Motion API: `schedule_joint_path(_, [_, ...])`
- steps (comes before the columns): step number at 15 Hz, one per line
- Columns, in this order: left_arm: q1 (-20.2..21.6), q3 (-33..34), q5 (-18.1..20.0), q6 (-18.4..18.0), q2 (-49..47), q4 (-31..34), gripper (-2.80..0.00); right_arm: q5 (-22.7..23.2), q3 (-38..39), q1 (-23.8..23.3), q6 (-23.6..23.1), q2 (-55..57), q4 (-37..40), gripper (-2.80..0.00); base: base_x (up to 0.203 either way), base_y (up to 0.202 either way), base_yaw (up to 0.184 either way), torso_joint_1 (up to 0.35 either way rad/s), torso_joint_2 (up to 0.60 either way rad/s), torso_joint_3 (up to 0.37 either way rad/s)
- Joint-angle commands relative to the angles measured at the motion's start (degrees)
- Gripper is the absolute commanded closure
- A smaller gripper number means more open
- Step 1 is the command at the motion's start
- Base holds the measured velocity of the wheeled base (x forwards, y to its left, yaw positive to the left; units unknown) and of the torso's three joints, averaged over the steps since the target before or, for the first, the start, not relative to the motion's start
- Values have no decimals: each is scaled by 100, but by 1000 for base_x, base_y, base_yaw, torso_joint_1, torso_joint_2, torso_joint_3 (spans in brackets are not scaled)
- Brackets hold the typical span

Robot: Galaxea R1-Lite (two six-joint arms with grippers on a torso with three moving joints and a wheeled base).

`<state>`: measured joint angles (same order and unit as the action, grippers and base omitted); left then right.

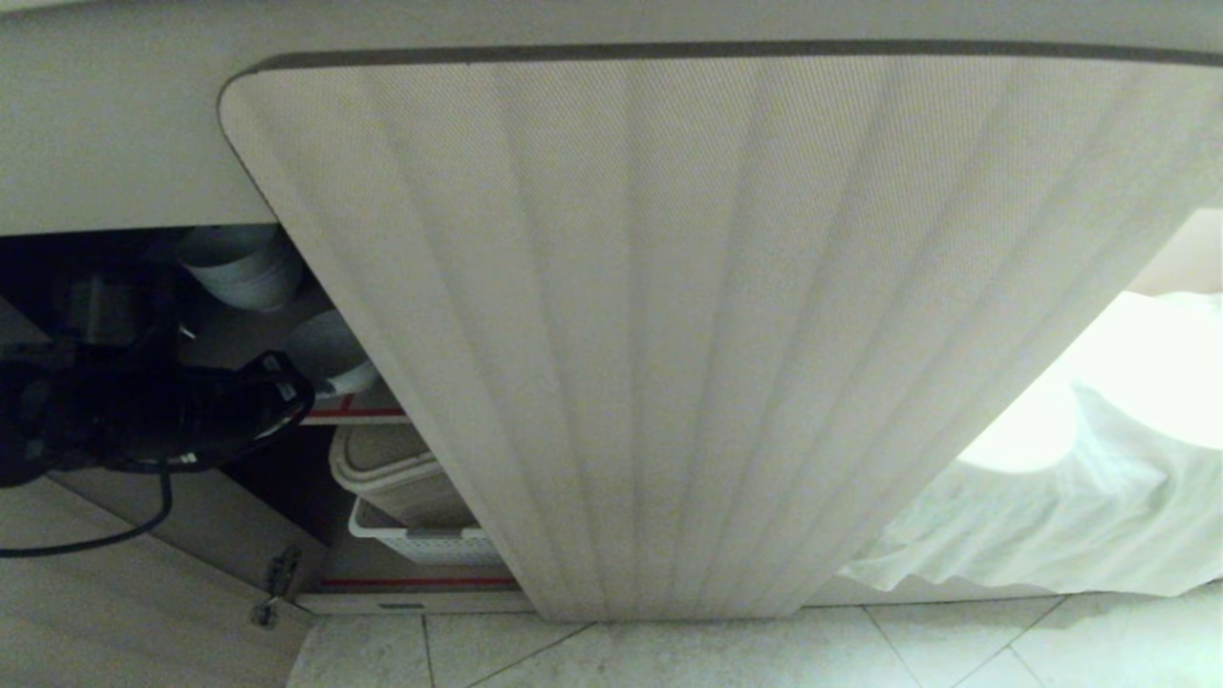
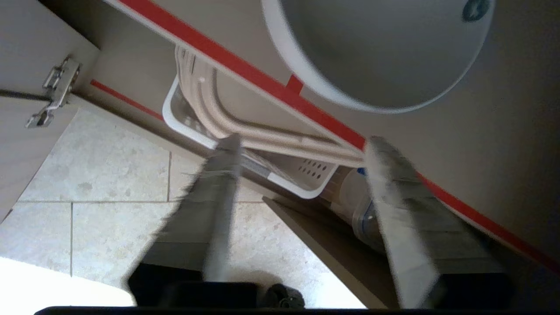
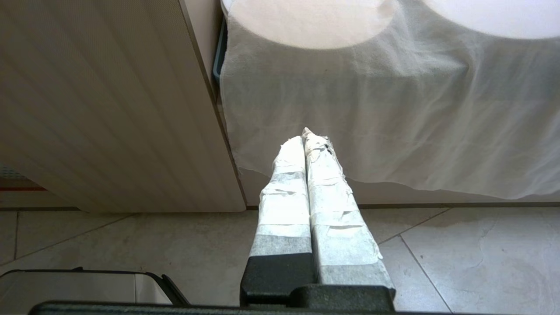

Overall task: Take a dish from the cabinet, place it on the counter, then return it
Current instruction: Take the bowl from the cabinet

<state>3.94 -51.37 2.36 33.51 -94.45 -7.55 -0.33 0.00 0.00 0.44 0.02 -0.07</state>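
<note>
Two taped fingers of the left end effector (image 2: 302, 144) stand apart, holding nothing; the dish (image 2: 380, 52) rests on the cabinet's red-edged shelf (image 2: 245, 70) just beyond them. Right end effector (image 3: 306, 135) closed, empty.

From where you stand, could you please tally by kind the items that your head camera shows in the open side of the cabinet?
Single white bowl: 1
Stack of greyish-white bowls: 1
White slotted basket: 1
Beige container standing in the basket: 1
Total: 4
</note>
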Motion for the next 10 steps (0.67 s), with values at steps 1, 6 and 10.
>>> schedule_joint_path(1, [10, -22, 1, 17, 32, -10, -280, -2, 0, 0, 0, -2, -1, 0, 0, 0, 0, 0, 0, 0])
schedule_joint_path(6, [11, -22, -20, 15, 59, -19, -280, -2, 0, 9, 0, -2, -1, 0, 0, 0, 0, 0, 0, 0])
schedule_joint_path(10, [19, -83, -105, 36, 50, -10, -280, -2, 0, 0, 0, -2, -1, 0, 0, 0, 0, 0, 0, 0])
